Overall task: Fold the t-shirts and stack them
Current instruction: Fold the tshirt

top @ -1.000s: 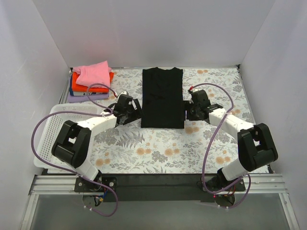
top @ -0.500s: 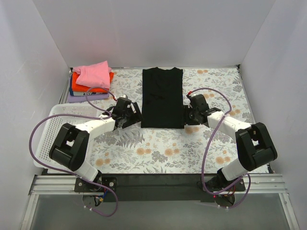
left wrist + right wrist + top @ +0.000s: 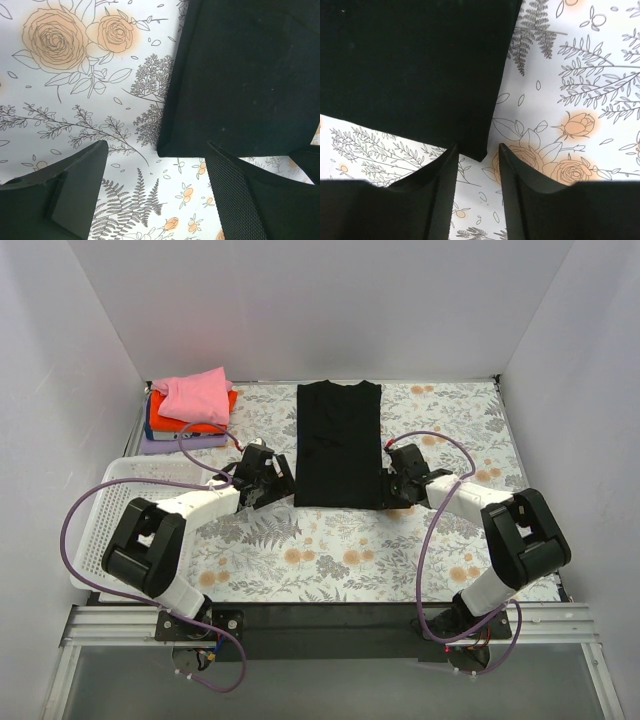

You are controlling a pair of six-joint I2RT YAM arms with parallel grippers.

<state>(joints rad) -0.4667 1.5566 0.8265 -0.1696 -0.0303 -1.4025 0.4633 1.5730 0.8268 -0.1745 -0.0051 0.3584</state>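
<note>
The black t-shirt (image 3: pixel 338 445) lies flat as a long folded strip in the middle of the table, collar at the far end. My left gripper (image 3: pixel 281 483) is open and empty just left of its near left corner (image 3: pixel 167 147), low over the tablecloth. My right gripper (image 3: pixel 386 487) is open at its near right corner (image 3: pixel 480 150), with the corner just ahead of the gap between the fingers. A stack with the pink t-shirt (image 3: pixel 197 393) on top of the orange t-shirt (image 3: pixel 190 420) and a lilac one (image 3: pixel 180 443) sits at the far left.
A white mesh basket (image 3: pixel 112 510) stands at the left edge beside the left arm. The flower-patterned tablecloth (image 3: pixel 330 550) covers the table. White walls close in the back and both sides.
The right gripper has moved down toward the near right corner of the black t-shirt. The right gripper came closest, now at the corner. The shirt has not moved.
</note>
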